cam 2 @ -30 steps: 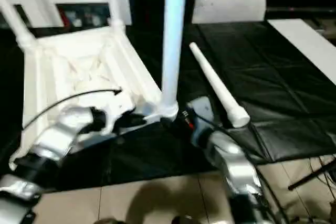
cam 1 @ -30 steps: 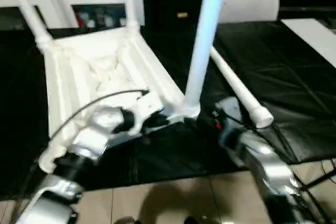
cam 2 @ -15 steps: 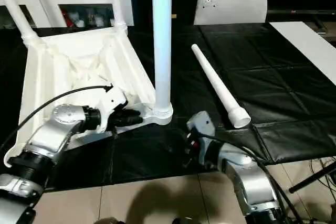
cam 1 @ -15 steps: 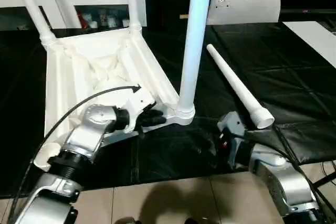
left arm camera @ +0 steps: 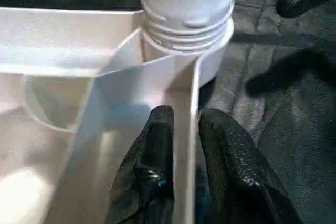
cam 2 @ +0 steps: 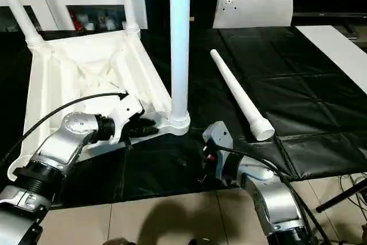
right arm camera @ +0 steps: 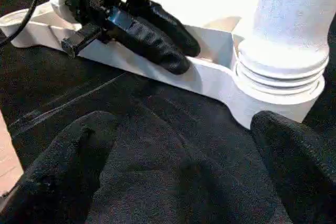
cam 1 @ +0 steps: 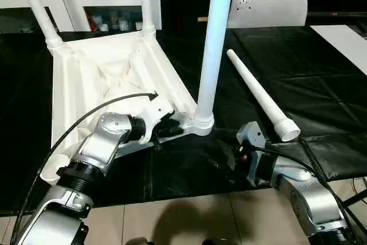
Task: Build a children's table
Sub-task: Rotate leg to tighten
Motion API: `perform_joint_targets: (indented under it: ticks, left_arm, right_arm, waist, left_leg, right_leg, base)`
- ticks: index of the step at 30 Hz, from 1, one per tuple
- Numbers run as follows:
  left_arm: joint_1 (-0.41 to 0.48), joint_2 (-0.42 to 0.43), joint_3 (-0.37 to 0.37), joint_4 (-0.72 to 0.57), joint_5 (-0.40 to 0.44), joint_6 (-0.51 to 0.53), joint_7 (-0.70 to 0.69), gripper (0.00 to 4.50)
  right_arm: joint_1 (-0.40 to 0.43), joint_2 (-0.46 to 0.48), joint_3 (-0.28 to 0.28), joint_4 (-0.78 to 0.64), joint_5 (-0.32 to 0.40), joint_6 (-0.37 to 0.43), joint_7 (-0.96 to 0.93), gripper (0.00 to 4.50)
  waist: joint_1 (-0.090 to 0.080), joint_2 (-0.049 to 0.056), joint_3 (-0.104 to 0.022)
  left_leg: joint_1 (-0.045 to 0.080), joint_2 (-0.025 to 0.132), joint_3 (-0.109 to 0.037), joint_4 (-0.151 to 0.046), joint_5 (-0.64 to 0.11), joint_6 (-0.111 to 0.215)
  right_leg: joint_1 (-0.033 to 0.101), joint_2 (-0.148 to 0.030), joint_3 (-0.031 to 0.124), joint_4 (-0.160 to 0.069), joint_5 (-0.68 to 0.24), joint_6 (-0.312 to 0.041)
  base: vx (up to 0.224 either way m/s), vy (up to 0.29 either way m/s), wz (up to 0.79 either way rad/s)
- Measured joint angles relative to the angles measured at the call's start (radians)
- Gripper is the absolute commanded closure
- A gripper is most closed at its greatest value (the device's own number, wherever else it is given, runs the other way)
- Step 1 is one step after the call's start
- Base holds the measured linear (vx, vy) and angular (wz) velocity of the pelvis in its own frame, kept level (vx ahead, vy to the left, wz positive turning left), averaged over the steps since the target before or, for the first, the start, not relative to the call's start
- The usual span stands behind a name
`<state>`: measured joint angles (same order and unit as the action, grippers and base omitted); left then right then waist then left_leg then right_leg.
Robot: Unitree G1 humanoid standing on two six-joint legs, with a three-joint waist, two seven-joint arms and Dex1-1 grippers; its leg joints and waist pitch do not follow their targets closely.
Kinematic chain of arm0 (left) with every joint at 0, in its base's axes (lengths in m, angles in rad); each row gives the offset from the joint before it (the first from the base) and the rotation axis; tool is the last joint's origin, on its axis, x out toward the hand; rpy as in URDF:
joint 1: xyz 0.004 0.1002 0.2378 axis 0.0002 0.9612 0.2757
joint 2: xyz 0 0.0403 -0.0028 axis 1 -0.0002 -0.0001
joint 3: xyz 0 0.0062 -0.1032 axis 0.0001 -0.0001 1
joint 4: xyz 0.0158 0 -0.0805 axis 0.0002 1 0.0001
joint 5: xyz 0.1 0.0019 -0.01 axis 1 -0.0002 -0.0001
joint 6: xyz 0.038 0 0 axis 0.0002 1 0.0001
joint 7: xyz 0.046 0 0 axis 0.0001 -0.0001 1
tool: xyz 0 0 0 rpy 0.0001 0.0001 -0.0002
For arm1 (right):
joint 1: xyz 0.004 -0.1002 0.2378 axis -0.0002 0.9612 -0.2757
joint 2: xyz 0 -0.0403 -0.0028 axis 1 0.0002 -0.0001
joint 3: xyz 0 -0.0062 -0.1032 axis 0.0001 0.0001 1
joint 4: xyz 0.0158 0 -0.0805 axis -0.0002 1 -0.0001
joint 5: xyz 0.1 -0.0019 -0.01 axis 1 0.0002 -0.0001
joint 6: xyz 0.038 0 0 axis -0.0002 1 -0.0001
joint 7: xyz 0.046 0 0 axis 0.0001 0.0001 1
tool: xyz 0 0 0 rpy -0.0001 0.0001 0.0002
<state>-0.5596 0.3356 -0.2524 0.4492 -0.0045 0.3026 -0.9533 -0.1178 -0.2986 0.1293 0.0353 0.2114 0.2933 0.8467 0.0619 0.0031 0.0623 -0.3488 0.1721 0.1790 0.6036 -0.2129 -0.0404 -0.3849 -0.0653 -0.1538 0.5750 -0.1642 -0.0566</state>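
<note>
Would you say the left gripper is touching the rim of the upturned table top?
Touching: in the left wrist view the left gripper has one finger on each side of the table top's rim wall, pressed against it.

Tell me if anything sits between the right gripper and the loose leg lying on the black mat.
Nothing visible does. The right gripper is open by the screwed-in leg; only bare black mat separates it from the loose leg.

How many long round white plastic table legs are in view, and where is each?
4. Three stand in corner sockets of the upturned white plastic table top: far left, far right, near right. One lies loose on the black mat.
</note>
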Motion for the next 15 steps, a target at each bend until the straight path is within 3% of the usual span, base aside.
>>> perform_joint_targets:
  ticks: [11, 12, 15]
  left_arm:
    - [-0.029, -0.003, -0.025, 0.076, 0.04, -0.049, 0.023, 3.51]
    - [-0.031, -0.003, -0.027, 0.082, 0.041, -0.051, 0.023, 3.78]
    - [-0.033, -0.008, -0.028, 0.098, 0.041, -0.073, 0.028, 3.91]
  right_arm:
    - [0.002, -0.015, -0.001, -0.002, 0.0, -0.012, -0.002, 0.0]
    - [0.002, -0.015, -0.001, -0.002, 0.0, -0.011, -0.003, 0.0]
    - [0.002, -0.015, -0.001, -0.002, 0.0, -0.012, -0.008, 0.0]
  waist:
    - [0.0, 0.005, -0.003]
    - [0.0, 0.006, -0.003]
    - [0.0, 0.008, -0.005]
  left_leg:
    - [0.0, 0.0, 0.0, 0.0, 0.0, 0.0]
    - [0.0, 0.0, 0.0, 0.0, 0.0, 0.0]
    - [0.0, 0.0, 0.0, 0.0, 0.0, 0.0]
  right_leg:
    - [0.0, 0.0, 0.0, 0.0, 0.0, 0.0]
    - [0.001, 0.0, 0.0, 0.0, 0.0, 0.0]
    - [0.001, 0.0, 0.0, 0.0, 0.0, 0.0]
  base:
    - [0.0, 0.0, 0.0]
    - [0.0, 0.0, 0.0]
    - [0.0, 0.0, 0.0]
